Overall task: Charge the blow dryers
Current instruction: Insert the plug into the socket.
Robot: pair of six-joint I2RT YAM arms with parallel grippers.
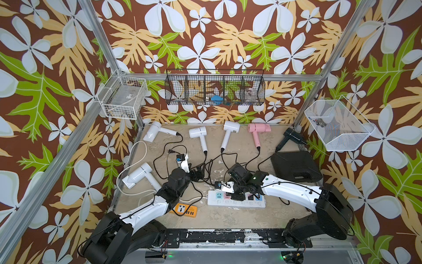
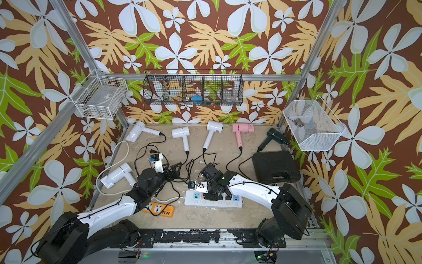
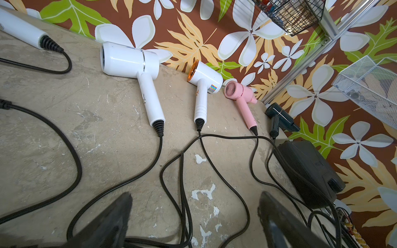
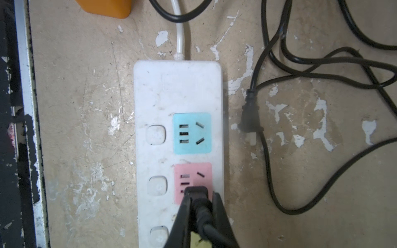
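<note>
Right claw (image 4: 201,194) is clamping a plug (image 4: 196,190) over the power strip's (image 4: 178,85) pink socket (image 4: 204,169). The left claw (image 3: 195,194) is gaping. Tilting risks jamming.

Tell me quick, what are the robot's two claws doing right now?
Left gripper: open, holding nothing.
Right gripper: shut on a black plastic plug at the pink socket of the flat white power strip.

Orange power strip (image 1: 186,209) lies near white power strip (image 1: 228,204); black case (image 1: 295,165) sits apart.
</note>
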